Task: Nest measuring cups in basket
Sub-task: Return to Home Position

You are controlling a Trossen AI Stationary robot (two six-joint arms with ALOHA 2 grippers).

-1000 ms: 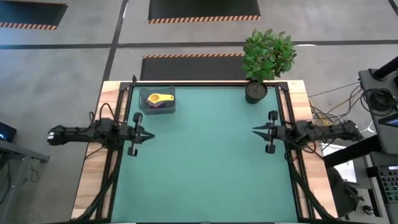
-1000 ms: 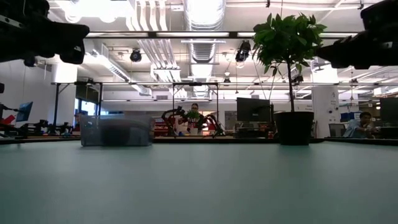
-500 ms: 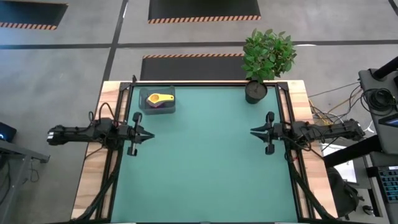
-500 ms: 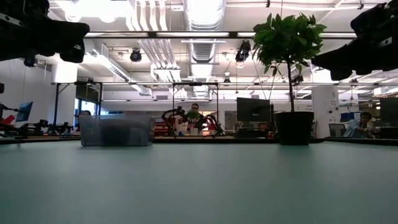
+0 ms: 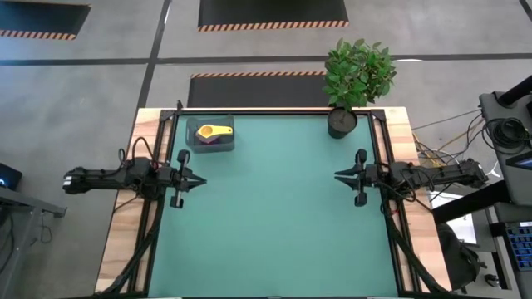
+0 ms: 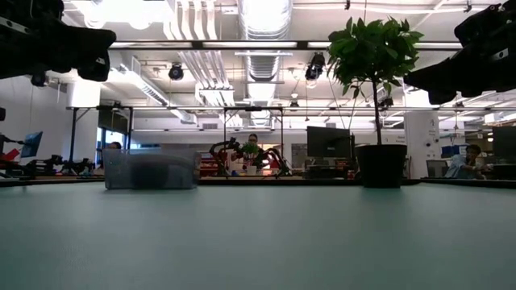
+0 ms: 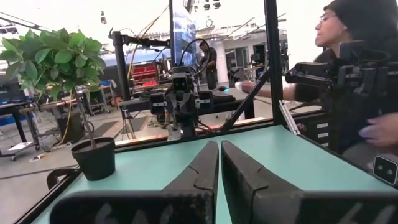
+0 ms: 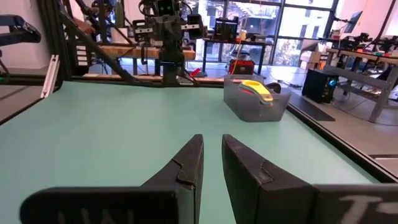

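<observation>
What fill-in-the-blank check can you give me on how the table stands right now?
The topmost measuring cup showing in the basket is ____. The basket sits in the table's far corner on the ____ arm's side. The potted plant stands in the far corner on the ____ arm's side. The left gripper and the right gripper, each at its own edge of the table, hold ____.
Missing words: yellow; left; right; nothing.

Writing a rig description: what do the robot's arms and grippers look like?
Both arms are dark and slender, with black cables bundled at their bases. The left gripper and right gripper each carry two black, wedge-shaped fingers tapering to points.
</observation>
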